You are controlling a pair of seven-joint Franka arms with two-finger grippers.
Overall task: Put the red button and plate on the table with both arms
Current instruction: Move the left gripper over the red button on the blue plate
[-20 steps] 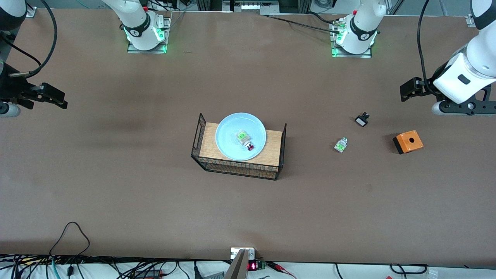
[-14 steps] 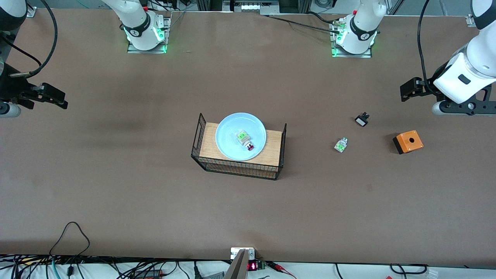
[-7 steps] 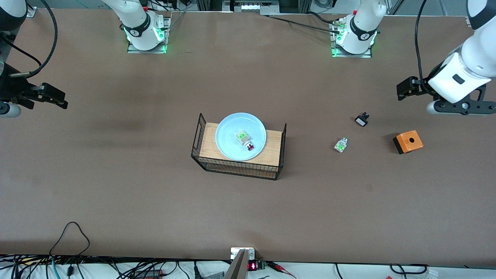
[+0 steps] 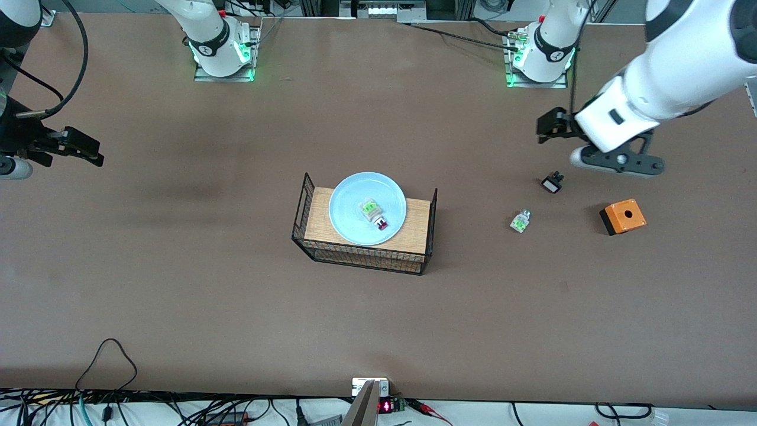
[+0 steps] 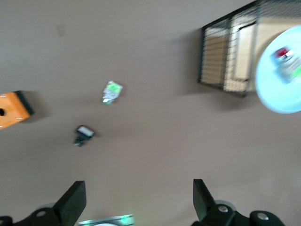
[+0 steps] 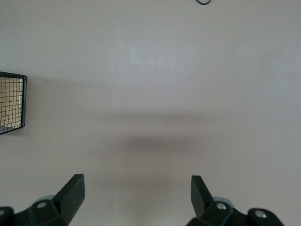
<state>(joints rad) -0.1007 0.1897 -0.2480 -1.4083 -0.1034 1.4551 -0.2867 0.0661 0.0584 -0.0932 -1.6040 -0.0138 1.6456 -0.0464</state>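
The left arm's black two-finger gripper, fingers spread, has swung from the frame's right edge toward its centre, above the small black-and-white part.

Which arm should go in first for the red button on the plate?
Left, probably. The left gripper, open, hangs over the table toward the rack, and its wrist view already shows the red button lying on the plate. The right gripper, open, waits at its end of the table.
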